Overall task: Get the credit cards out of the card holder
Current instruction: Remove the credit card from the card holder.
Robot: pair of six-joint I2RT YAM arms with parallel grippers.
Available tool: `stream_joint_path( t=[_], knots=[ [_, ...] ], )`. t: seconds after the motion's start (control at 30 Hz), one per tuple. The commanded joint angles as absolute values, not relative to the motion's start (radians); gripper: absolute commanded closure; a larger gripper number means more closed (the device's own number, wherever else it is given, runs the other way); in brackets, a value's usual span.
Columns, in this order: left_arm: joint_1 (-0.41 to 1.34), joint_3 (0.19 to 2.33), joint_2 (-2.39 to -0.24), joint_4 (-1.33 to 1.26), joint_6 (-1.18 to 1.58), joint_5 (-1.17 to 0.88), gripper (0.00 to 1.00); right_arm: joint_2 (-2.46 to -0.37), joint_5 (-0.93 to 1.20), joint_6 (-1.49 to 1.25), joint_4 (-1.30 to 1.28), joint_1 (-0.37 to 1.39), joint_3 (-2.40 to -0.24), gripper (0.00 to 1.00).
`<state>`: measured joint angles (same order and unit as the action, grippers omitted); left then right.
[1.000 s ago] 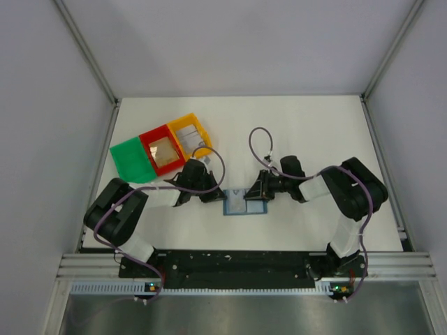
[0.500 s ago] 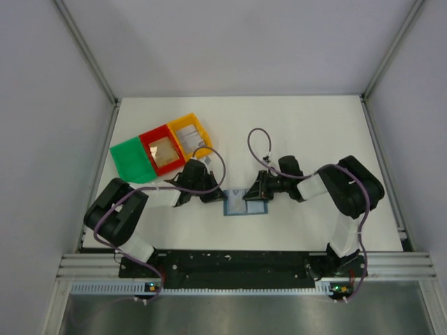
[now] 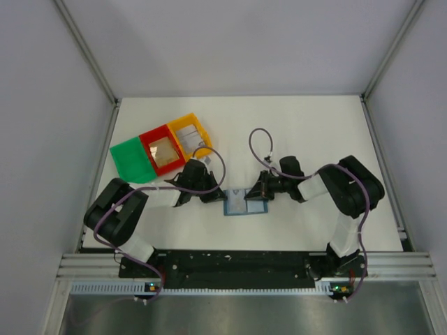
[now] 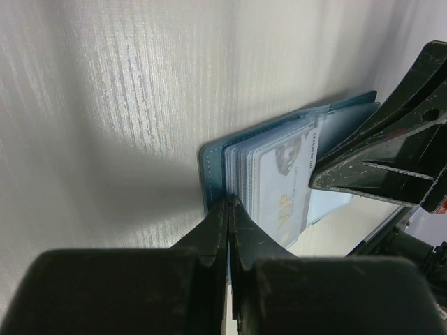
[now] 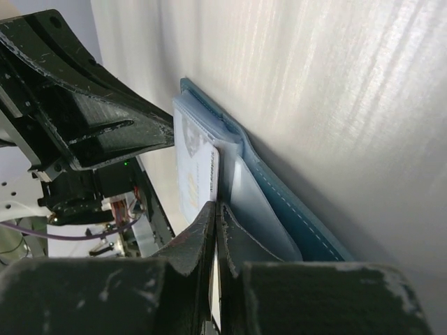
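Card holder [image 3: 245,203] lies open by the near edge of the bench [image 3: 314,129] — left gripper [image 4: 229,209] closed, tips on its edge; right gripper [image 5: 215,209] closed against a card [image 5: 199,178], grip unclear.

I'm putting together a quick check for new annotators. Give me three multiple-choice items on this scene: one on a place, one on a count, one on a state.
1. Where is the card holder?
A. In the red tray
B. On the table, between the left end effector and the right end effector
C. At the table's far edge

2. How many plastic trays are there?
A. Two
B. Five
C. Three

3. The right end effector is:
A. Shut on a credit card at its edge
B. Wide open
C. Over the trays

Answers:
1. B, the top view shows it lying between both.
2. C, the green tray, red tray and yellow tray sit side by side.
3. A, the right wrist view shows its fingers meeting on the card.
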<state>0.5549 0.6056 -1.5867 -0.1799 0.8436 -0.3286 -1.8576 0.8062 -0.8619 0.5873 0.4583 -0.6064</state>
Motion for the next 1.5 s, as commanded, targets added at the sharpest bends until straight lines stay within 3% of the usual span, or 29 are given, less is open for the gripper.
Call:
stream_joint_path(
  t=[0.0, 0.27, 0.4, 0.53, 0.6, 1.03, 1.47],
  knots=[
    [0.543, 0.578, -1.597, -0.123, 0.825, -0.29, 1.0, -1.775, 0.782, -0.779, 0.542, 0.427, -0.592, 1.0],
    [0.532, 0.577, -1.589, -0.118, 0.824, -0.288, 1.0, -1.718, 0.742, -0.712, 0.394, 0.413, -0.594, 1.0],
    [0.534, 0.575, -1.583, -0.126, 0.822, -0.295, 1.0, -1.72, 0.773, -0.751, 0.455, 0.413, -0.578, 1.0],
    [0.534, 0.572, -1.585, -0.14, 0.834, -0.308, 1.0, -1.736, 0.801, -0.807, 0.528, 0.419, -0.584, 0.82],
    [0.534, 0.572, -1.58, -0.141, 0.838, -0.313, 1.0, -1.743, 0.801, -0.816, 0.531, 0.425, -0.597, 0.79],
    [0.538, 0.601, -1.417, -0.135, 0.85, -0.342, 1.0, -1.773, 0.782, -0.81, 0.517, 0.436, -0.615, 0.77],
    [0.56, 0.657, -1.583, -0.161, 0.824, -0.402, 1.0, -1.786, 0.779, -0.807, 0.503, 0.451, -0.635, 0.75]
  ],
)
